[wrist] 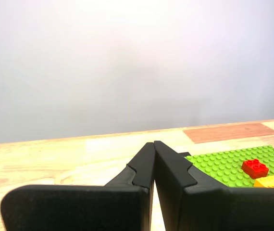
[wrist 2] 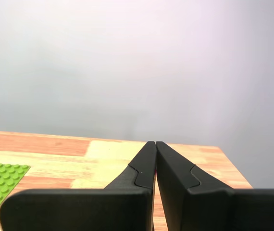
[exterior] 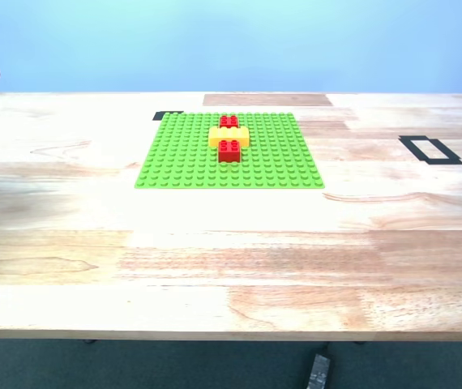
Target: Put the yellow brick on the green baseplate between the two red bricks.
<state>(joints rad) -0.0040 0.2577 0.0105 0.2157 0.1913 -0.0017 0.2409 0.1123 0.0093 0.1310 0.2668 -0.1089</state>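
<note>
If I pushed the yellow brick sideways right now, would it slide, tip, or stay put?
Probably stay put: the yellow brick sits on the studded green baseplate, so the studs likely grip it. It lies low and wide, so tipping looks unlikely. The red bricks flank it front and back, blocking those directions. A hard shove might drag the whole baseplate across the smooth table instead.

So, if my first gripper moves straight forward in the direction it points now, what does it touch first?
Probably nothing nearby. My first gripper is shut and points over bare table toward the plain wall. The green baseplate lies off to one side of that line, though depth is unclear.
</note>
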